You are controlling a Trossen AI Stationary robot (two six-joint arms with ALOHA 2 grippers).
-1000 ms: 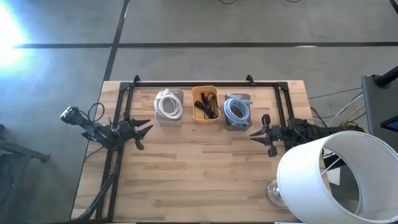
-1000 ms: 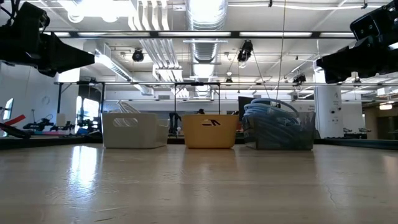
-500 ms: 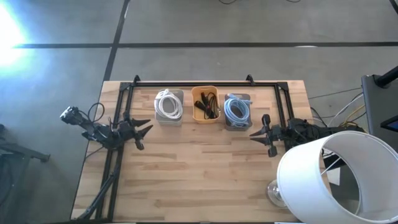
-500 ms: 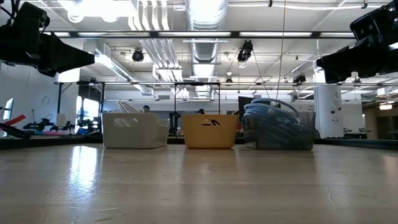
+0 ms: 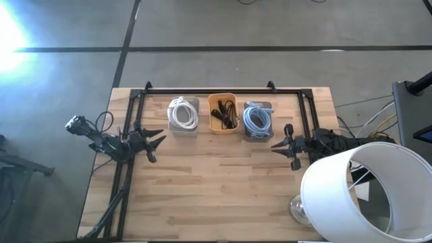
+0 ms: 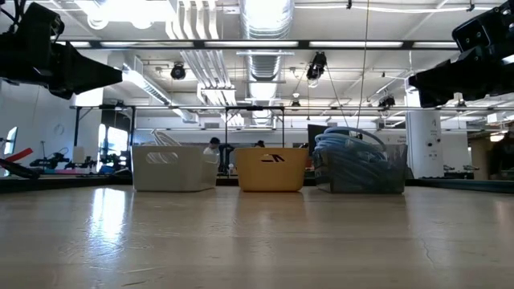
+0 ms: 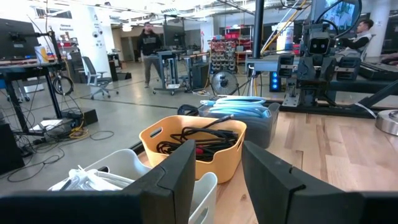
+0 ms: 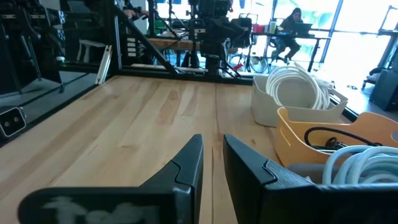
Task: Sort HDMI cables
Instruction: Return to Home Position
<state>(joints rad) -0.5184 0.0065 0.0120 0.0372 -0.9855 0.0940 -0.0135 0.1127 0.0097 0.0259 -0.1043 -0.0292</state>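
Three trays stand in a row by the table's far edge. White coils (image 5: 182, 113) (image 8: 297, 87) lie in the white tray (image 6: 173, 167). Black bundles (image 5: 224, 115) (image 7: 198, 140) lie in the orange tray (image 6: 271, 168). Light-blue coils (image 5: 256, 119) (image 6: 352, 156) fill the grey tray and rise above its rim. My left gripper (image 5: 160, 142) (image 7: 219, 163) hovers open near the table's left edge, pointing toward the trays. My right gripper (image 5: 273, 146) (image 8: 212, 157) hovers near the right edge with a narrow gap between its fingers. Both are above the table and hold nothing.
A black metal frame (image 5: 223, 88) runs along the far edge and down both sides. A large white cylinder (image 5: 361, 196) and a glass object (image 5: 298, 210) sit at the near right corner. Bare wood (image 5: 216, 182) spreads in front of the trays. People show in the room behind.
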